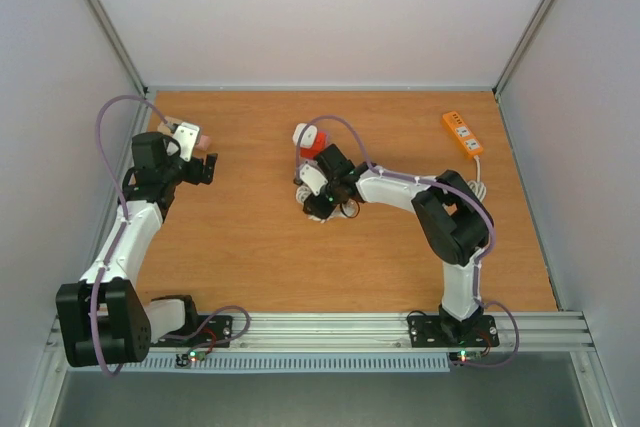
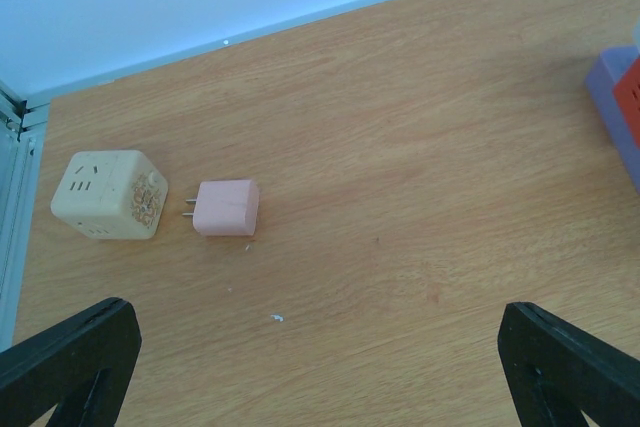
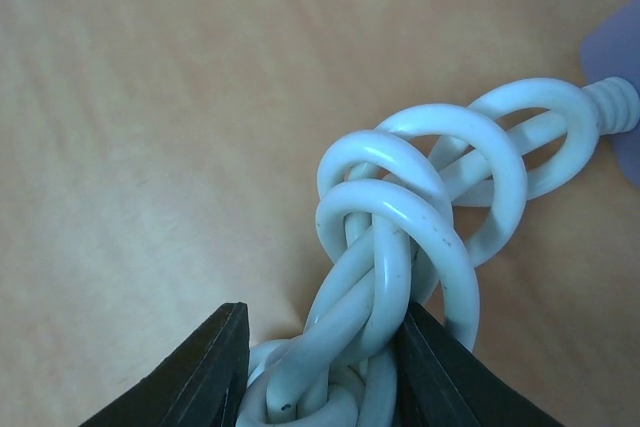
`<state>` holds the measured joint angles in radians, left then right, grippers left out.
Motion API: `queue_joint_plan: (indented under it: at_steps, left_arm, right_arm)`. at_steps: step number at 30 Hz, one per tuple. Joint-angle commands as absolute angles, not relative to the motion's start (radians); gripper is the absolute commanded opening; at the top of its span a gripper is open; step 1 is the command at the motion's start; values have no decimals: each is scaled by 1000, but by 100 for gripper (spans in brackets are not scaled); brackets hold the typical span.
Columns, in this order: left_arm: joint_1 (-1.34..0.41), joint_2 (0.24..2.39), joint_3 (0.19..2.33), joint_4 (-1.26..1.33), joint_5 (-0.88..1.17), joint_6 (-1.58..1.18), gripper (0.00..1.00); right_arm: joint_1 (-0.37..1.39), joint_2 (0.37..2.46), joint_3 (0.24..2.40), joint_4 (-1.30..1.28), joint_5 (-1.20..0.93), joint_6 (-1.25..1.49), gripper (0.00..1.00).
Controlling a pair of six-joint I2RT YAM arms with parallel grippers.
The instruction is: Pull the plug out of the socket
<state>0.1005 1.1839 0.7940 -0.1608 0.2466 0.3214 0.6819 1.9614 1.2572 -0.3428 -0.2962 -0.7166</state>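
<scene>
Viewing from above: left pincer (image 1: pixel 203 165) hovers at the wooden desk's (image 1: pixel 260 267) far-left corner; right pincer (image 1: pixel 318 205) sits mid-desk

Left wrist: jaws wide open; smooth pink plug (image 2: pixel 227 208) lies just beside the cream cube socket (image 2: pixel 108 195), prongs exposed, so separation appears done

Right wrist: jaws clamp a glossy coiled white cable (image 3: pixel 400 247)

Obs.: my two arms match. I log the left gripper (image 1: pixel 205 167) and the right gripper (image 3: pixel 318 377) with matte black, wedge-shaped fingers (image 2: pixel 70 367), and a white bracket (image 1: pixel 185 135) just behind the left one. Further behind the grippers, the left arm (image 1: pixel 125 237) and right arm (image 1: pixel 395 190) have white link shells and black joint housings. A lilac cable (image 1: pixel 100 142) loops back from each gripper to a black base plate (image 1: pixel 450 330) with a small green light (image 1: pixel 461 355).
</scene>
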Motion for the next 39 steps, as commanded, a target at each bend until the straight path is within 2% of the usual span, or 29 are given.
queue_joint_plan:
  at_steps: [1,20,33,37,39]
  left_arm:
    - [101,1169,785,-123,253,318,100]
    - [101,1178,791,-133,262,318,100]
    - [101,1178,789,-133,272,318,100]
    - [101,1184,789,-132,274,318,100]
    - [101,1186,789,-133,275,318,100]
  right_arm:
    - [739,1909,1179,-416,-360,-754,37]
    - [736,1609,794,-429,-280,-865,36]
    - [479,1557,724,-434,-265,-1000,38]
    - [398,1557,725,-420,-254,-1041,43]
    - [361,1558,731,-405,-254,-1046,49]
